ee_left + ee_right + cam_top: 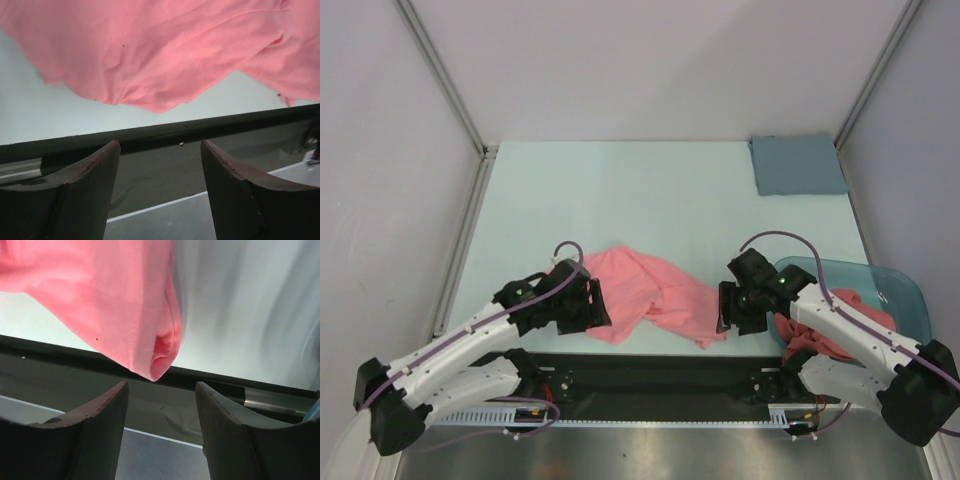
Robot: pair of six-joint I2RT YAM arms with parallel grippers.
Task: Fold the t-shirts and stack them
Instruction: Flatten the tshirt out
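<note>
A salmon-pink t-shirt [650,295] lies crumpled on the pale table near its front edge, between my two arms. My left gripper [596,305] sits at the shirt's left end, and in the left wrist view this gripper [160,150] is open and holds nothing, with the t-shirt [150,50] lying just beyond its fingertips. My right gripper [724,310] is at the shirt's right end. In the right wrist view it [161,390] is open too, and a folded hem corner of the t-shirt [160,362] hangs just past the gap, ungripped. More pink t-shirts [835,325] are bunched in the tub.
The teal translucent tub [905,290] stands at the right under my right arm. A grey-blue rectangular cloth [798,164] lies flat at the far right corner. A black strip [660,375] runs along the table's near edge. Walls with metal rails enclose three sides.
</note>
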